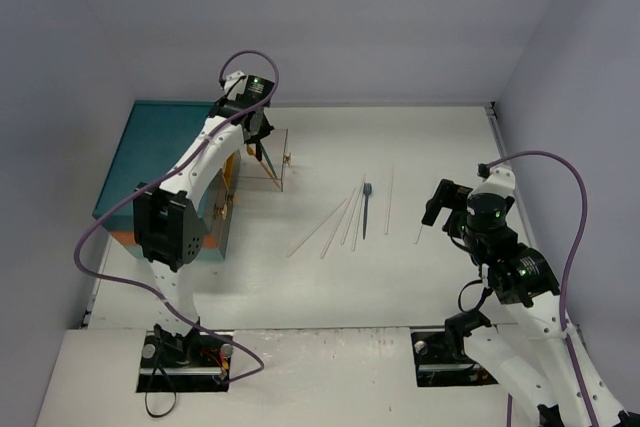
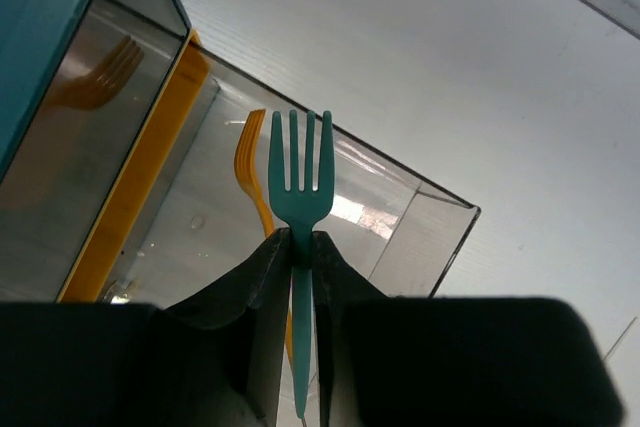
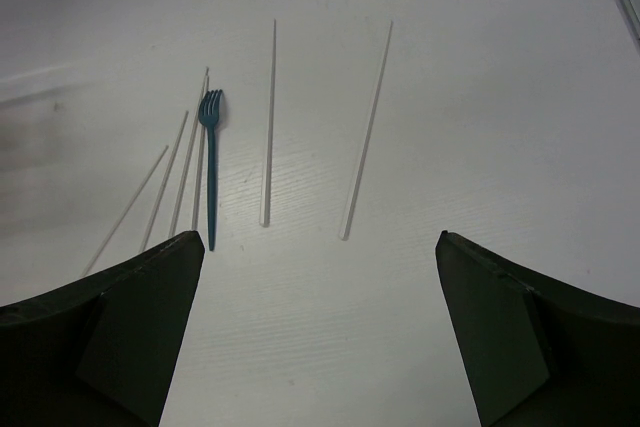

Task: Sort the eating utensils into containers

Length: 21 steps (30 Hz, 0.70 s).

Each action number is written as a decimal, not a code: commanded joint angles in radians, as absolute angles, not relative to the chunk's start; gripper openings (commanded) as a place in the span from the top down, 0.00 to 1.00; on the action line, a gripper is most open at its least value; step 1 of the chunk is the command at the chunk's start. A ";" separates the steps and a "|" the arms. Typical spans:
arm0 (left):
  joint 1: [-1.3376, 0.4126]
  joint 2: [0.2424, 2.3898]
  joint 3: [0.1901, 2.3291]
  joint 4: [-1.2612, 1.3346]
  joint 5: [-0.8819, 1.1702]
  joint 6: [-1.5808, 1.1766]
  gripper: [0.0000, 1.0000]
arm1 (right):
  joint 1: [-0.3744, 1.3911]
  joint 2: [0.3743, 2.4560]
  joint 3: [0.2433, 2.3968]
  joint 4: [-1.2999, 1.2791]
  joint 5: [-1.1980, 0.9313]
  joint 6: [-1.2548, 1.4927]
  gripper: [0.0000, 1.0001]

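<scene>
My left gripper point(image 2: 302, 247) is shut on a teal fork point(image 2: 298, 177), tines up, over a clear drawer point(image 2: 420, 217) pulled out of the teal chest point(image 1: 150, 147). An orange fork point(image 2: 250, 172) lies inside that drawer. In the top view the left gripper point(image 1: 262, 142) hangs above the drawer point(image 1: 275, 162). A blue fork point(image 1: 367, 209) and several pale chopsticks point(image 1: 330, 222) lie mid-table. My right gripper point(image 1: 440, 209) stands open to their right, with nothing between its fingers. In the right wrist view the blue fork point(image 3: 211, 162) and chopsticks point(image 3: 268, 127) lie ahead of the right gripper point(image 3: 320, 237).
The chest's orange lower band point(image 2: 140, 187) runs along the drawer's left side. Two chopsticks lie apart near the right gripper. Grey walls close in the table at the back and on both sides.
</scene>
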<state>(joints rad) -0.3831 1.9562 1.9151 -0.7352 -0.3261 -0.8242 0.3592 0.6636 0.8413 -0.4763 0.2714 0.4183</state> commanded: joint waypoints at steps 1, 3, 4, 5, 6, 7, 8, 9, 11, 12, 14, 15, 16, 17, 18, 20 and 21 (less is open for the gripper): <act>-0.402 1.831 1.876 -0.703 -0.356 -0.871 0.87 | 0.354 0.678 0.841 -0.425 0.275 0.414 0.00; -0.406 1.817 1.868 -0.703 -0.352 -0.870 0.79 | 0.354 0.684 0.841 -0.425 0.275 0.415 0.00; -0.411 1.810 1.867 -0.703 -0.350 -0.866 0.75 | 0.354 0.683 0.841 -0.424 0.275 0.416 0.00; -0.417 1.803 1.867 -0.703 -0.350 -0.861 0.71 | 0.354 0.683 0.840 -0.423 0.276 0.416 0.00; -0.420 1.797 1.865 -0.703 -0.350 -0.856 0.65 | 0.354 0.683 0.839 -0.423 0.276 0.416 0.00; -0.435 1.794 1.865 -0.703 -0.352 -0.851 0.62 | 0.354 0.683 0.838 -0.422 0.276 0.416 0.00; -0.448 1.790 1.866 -0.705 -0.351 -0.845 0.59 | 0.354 0.682 0.838 -0.422 0.276 0.416 0.00; -0.458 1.787 1.868 -0.707 -0.348 -0.840 0.57 | 0.354 0.681 0.839 -0.423 0.276 0.416 0.00; -0.493 1.786 1.870 -0.706 -0.344 -0.832 0.56 | 0.354 0.679 0.841 -0.422 0.278 0.416 0.00; -0.508 1.786 1.873 -0.706 -0.342 -0.825 0.55 | 0.354 0.678 0.842 -0.422 0.279 0.416 0.00; -0.562 1.800 1.889 -0.707 -0.324 -0.808 0.55 | 0.354 0.674 0.846 -0.422 0.287 0.417 0.00; -0.590 1.813 1.899 -0.708 -0.300 -0.799 0.55 | 0.354 0.670 0.851 -0.422 0.294 0.419 0.00; -0.616 1.828 1.908 -0.709 -0.276 -0.793 0.55 | 0.354 0.666 0.855 -0.422 0.301 0.420 0.00; -0.645 1.850 1.914 -0.710 -0.260 -0.793 0.55 | 0.353 0.660 0.859 -0.423 0.308 0.420 0.00; -0.669 1.870 1.926 -0.710 -0.237 -0.795 0.55 | 0.354 0.655 0.863 -0.423 0.314 0.421 0.00; -0.706 1.922 1.946 -0.710 -0.196 -0.796 0.56 | 0.354 0.642 0.876 -0.423 0.327 0.420 0.00; -0.739 1.947 1.957 -0.710 -0.183 -0.795 0.56 | 0.354 0.637 0.883 -0.423 0.331 0.419 0.00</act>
<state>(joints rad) -0.6534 1.8852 1.8877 -0.7346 -0.2689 -0.8159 0.3592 0.6540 0.8402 -0.4755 0.2793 0.4183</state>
